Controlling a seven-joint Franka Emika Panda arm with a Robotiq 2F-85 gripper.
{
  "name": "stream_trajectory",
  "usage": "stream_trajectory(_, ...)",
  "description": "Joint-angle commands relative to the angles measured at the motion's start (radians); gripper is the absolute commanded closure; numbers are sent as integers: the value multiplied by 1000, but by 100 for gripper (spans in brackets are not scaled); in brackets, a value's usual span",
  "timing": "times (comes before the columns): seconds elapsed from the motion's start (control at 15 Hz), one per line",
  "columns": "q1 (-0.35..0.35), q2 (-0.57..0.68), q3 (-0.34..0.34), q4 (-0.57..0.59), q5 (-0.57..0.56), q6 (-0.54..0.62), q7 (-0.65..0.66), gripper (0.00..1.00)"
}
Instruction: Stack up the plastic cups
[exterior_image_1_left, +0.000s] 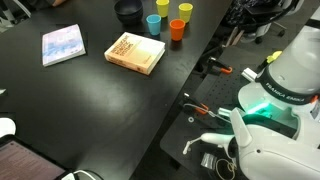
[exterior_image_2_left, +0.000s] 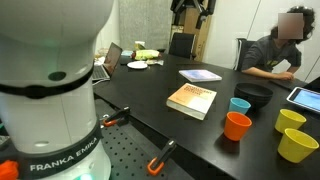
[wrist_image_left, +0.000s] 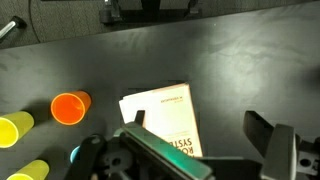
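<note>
- We see the gripper (wrist_image_left: 198, 122) jaws wide, empty, pointed at the book (wrist_image_left: 160, 105), ready for a cup.
- Orange cup (wrist_image_left: 71, 107), blue cup (exterior_image_1_left: 152, 23), yellow cups (exterior_image_1_left: 185, 11) stand apart, unstacked.

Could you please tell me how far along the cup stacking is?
Done: nothing; the small blue plastic cup, orange plastic cup and two yellow plastic cups stand separately. In hand: nothing; the gripper is open, empty, above the tan book. Left: all stacking.

Blue cup (exterior_image_1_left: 152, 22), orange cup (exterior_image_1_left: 177, 29), two yellow cups (exterior_image_1_left: 163, 7) (exterior_image_1_left: 185, 11), unstacked, beside dark bowl (exterior_image_1_left: 127, 11).
</note>
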Motion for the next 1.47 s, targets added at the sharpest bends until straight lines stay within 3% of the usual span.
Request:
stream_trajectory(0.0, -58, 75, -63, 14, -7, 117, -12, 0)
stream_trajectory(0.33, -124, 256, -125, 69, -48, 308, 3, 0)
stream_trajectory(0.73, -168, 494, -176, 217, -105, 383, 69, 0)
stream_trajectory(1.4, -219, 775, -233, 398, -6, 512, 104, 0)
